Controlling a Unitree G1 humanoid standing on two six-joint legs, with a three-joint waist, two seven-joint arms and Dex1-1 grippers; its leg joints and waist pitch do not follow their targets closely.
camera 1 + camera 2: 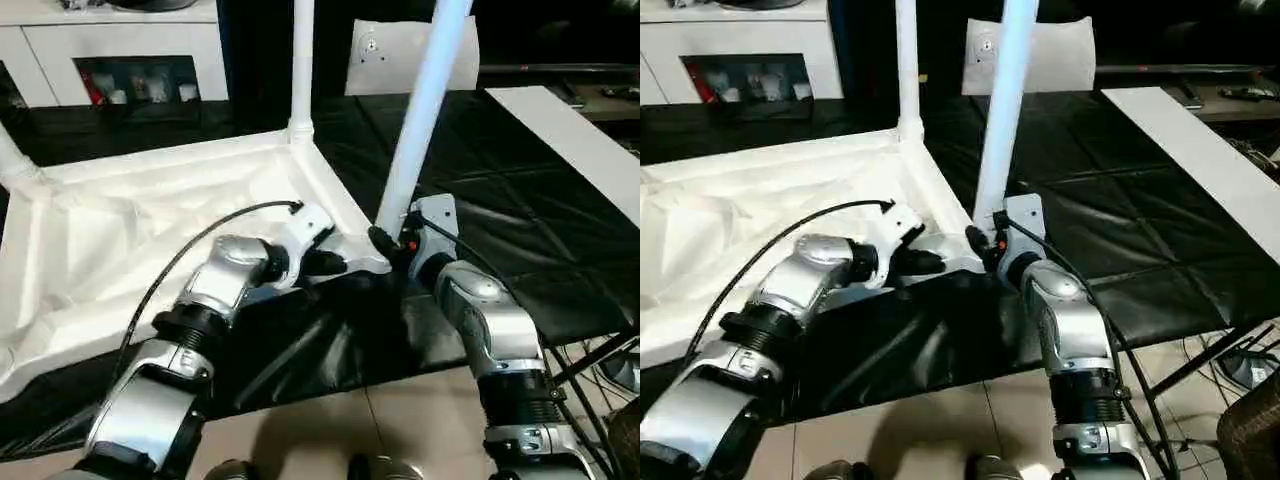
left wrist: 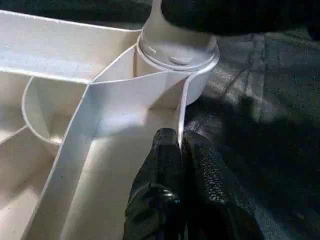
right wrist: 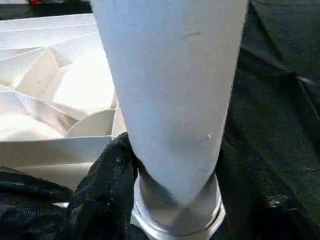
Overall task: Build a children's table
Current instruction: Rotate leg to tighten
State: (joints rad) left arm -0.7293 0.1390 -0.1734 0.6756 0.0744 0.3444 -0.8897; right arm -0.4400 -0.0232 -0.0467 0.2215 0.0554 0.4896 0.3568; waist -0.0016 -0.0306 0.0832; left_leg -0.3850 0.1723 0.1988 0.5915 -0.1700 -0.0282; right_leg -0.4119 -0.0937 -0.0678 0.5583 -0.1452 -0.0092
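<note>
The left gripper (image 1: 335, 263) pinches the table top's rim (image 2: 178, 107) tight while the right fingers (image 3: 107, 192) hug the near leg (image 1: 420, 115) (it leans), so it could pop out.

Both upright legs, near leg (image 1: 425, 100) and far leg (image 1: 302, 60), run off the top edge, tips unseen. Tabletop (image 1: 120, 230) cut at left edge; right claw (image 1: 385, 243) in plain view at near leg's base. Shelf items (image 1: 140, 85) too small to tell.

A black quilted cover (image 1: 480, 190) carries the upturned table top (image 1: 150, 230) (ribbed side up) — white board (image 1: 570, 140) beside it.
</note>
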